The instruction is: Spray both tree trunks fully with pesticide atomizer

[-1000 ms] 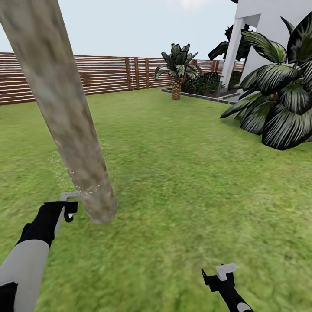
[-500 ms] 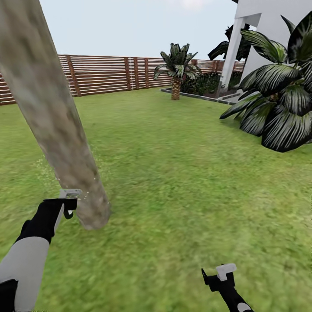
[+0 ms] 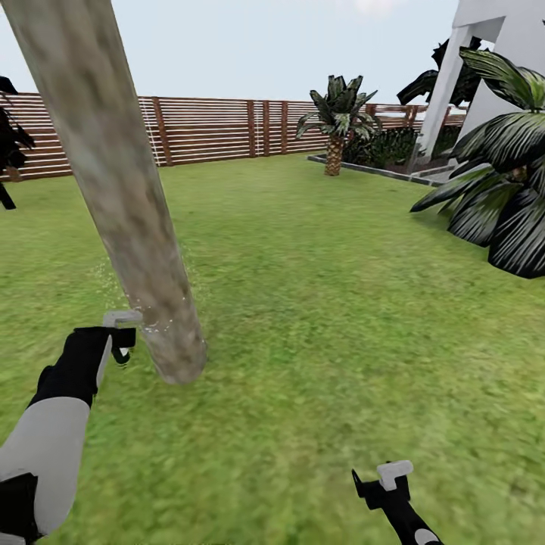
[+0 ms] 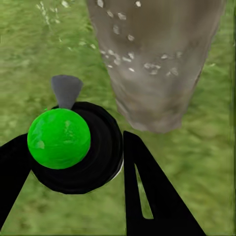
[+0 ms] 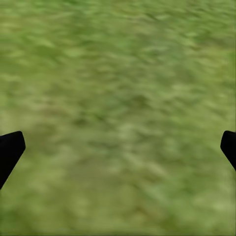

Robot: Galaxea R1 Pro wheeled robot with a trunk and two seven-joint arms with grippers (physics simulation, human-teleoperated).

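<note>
Now L gripper [image 4: 73, 162] clamps atomizer [image 4: 69, 142] beside speckled trunk [image 3: 136, 227]; R gripper [image 5: 118, 147] spread wide.

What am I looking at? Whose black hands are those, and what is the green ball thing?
Those belong to a robot in a computer-made garden. The big picture comes from a camera on its head, looking down over both arms. The other two come from little cameras near each hand.

The robot's hands are grippers, each with two fingers. The left gripper is shut on the pesticide atomizer, a spray bottle: the green ball is its top and the grey piece is its nozzle. It points at the tree trunk, the thick grey-brown pole. The tiny white specks on the trunk are spray droplets.

The right gripper is open and holds nothing; its camera looks at the grass.

Further back are a brown fence, a small palm and a white building.
</note>
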